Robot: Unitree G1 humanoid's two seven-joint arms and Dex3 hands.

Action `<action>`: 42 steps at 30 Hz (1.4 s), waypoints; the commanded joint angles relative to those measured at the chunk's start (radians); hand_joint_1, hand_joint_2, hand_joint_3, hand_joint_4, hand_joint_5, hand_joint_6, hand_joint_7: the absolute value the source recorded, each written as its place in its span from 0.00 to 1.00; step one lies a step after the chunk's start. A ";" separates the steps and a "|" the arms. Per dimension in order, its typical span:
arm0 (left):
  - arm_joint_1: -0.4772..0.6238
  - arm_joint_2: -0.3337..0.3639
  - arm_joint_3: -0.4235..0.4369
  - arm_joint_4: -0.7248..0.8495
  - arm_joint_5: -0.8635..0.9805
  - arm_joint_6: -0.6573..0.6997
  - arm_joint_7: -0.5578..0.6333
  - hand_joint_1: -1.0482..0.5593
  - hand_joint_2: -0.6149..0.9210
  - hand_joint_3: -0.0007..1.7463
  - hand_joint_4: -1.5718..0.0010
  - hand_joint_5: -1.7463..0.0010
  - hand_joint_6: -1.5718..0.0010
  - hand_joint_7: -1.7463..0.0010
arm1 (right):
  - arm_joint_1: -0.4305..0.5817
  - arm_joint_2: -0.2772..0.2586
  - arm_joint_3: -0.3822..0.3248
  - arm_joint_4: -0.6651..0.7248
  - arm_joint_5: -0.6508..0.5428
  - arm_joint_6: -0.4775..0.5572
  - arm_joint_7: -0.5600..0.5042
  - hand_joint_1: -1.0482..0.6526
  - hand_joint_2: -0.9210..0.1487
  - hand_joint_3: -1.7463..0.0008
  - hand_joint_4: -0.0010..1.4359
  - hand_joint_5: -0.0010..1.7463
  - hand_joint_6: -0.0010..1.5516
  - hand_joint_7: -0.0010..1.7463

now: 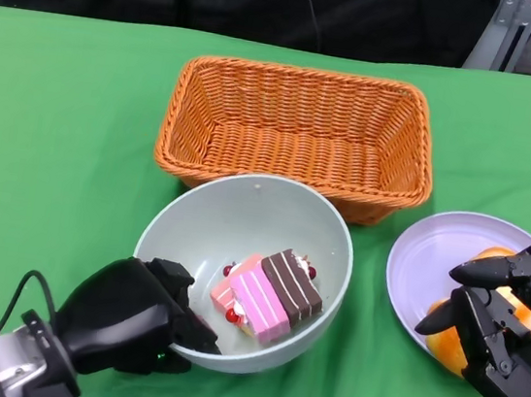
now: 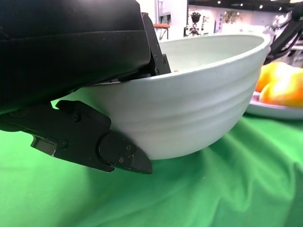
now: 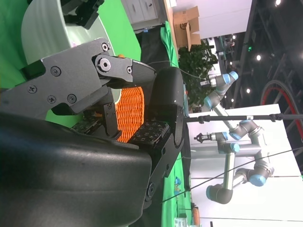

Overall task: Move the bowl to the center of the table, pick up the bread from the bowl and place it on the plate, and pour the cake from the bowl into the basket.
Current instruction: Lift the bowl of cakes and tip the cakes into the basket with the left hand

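A smooth pale-green ceramic bowl, round and faintly ribbed on its outer wall, sits near the middle of the green-clothed tabletop, toward the near edge. Inside lies a layered cake slice, striped pink, white and chocolate brown. The left hand grips the bowl's near rim, fingers inside and outside the wall. Just beyond the bowl stands a rectangular orange woven wicker basket. Toward the right edge, a glossy lavender plate carries the golden-orange bread, which the right hand hovers above.
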 commanded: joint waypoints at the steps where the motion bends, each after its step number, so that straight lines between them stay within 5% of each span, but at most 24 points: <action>1: 0.021 0.055 0.040 -0.028 -0.116 -0.108 -0.081 0.58 0.99 0.16 0.51 0.12 0.49 0.30 | 0.003 -0.002 -0.004 0.002 0.006 -0.010 -0.003 0.51 0.16 0.67 0.52 0.78 0.51 0.54; 12: 0.128 0.116 0.167 -0.287 -0.495 -0.177 -0.508 0.58 0.82 0.45 0.50 0.14 0.42 0.43 | -0.008 -0.010 -0.009 0.037 0.008 -0.028 0.025 0.51 0.12 0.71 0.51 0.79 0.50 0.53; 26: 0.211 0.085 0.302 -0.475 -0.575 -0.165 -0.666 0.59 0.76 0.53 0.46 0.19 0.41 0.41 | -0.011 -0.004 -0.006 0.049 -0.010 -0.037 0.017 0.51 0.10 0.74 0.51 0.79 0.51 0.53; 33: 0.149 -0.051 0.321 -0.454 -0.737 -0.070 -0.722 0.63 0.72 0.64 0.53 0.02 0.44 0.28 | -0.008 -0.005 -0.002 0.060 -0.023 -0.040 0.016 0.49 0.08 0.76 0.50 0.81 0.48 0.56; 37: 0.091 -0.106 0.324 -0.411 -0.819 -0.034 -0.790 0.65 0.73 0.66 0.56 0.00 0.51 0.19 | -0.008 -0.003 0.004 0.070 -0.031 -0.049 0.017 0.49 0.07 0.77 0.50 0.82 0.48 0.57; 42: -0.001 -0.162 0.343 -0.335 -0.876 0.005 -0.867 0.65 0.75 0.65 0.57 0.00 0.52 0.21 | -0.009 -0.001 0.013 0.085 -0.043 -0.055 0.009 0.49 0.08 0.78 0.50 0.83 0.48 0.58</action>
